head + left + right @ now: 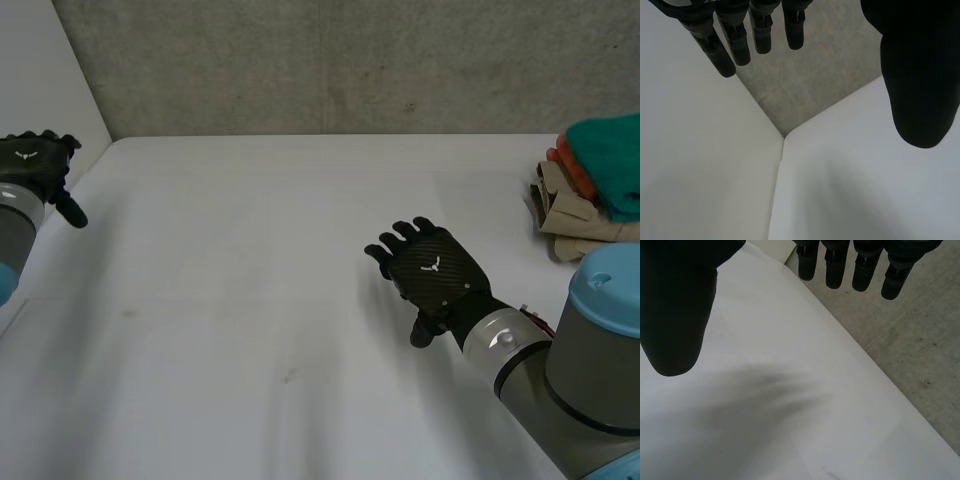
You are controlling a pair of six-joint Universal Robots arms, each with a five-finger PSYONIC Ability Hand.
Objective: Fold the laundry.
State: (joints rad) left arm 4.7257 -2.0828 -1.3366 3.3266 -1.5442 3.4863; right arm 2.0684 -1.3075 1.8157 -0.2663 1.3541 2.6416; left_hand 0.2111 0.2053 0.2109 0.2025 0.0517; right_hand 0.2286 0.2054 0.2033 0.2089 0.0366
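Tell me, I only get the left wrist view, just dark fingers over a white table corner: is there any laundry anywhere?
Observer: Yes. The head view has a stack of cloths at the right edge of the table, teal on top, beige below.
Operator: Is the other hand holding one?
Observer: No. The right hand is over the middle of the table, fingers relaxed, holding nothing, apart from the stack.
Operator: And where is my hand?
Observer: The left hand is at the table's left edge, far from the cloths.
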